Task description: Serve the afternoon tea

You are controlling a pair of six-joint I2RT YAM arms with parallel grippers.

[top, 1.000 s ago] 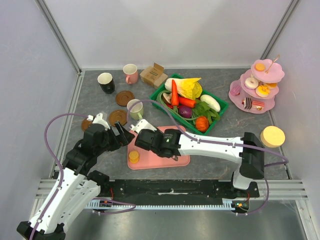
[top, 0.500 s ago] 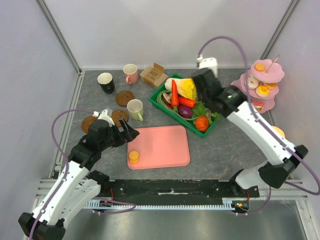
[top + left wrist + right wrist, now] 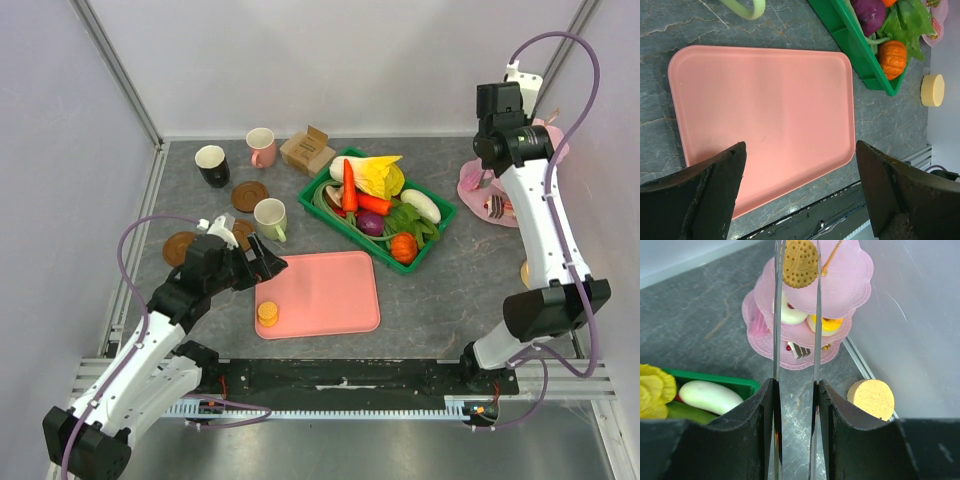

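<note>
At far left, a black mug (image 3: 211, 165), a pink mug (image 3: 261, 147) and a pale-green mug (image 3: 270, 218) stand among 3 brown coasters (image 3: 250, 196). My left gripper (image 3: 800, 150) hangs released, jaws wide, above the pink tray (image 3: 765, 110), where 2 stacked orange biscuits lie at the near-left corner. In the centre, a green basket (image 3: 842, 32) holds toy vegetables. At far right, my right gripper (image 3: 796, 250) hovers at the pink tiered stand (image 3: 850, 280), jaws holding metal tongs, their arms either side of the top-tier biscuit (image 3: 800, 267); I cannot tell whether they grip it
</note>
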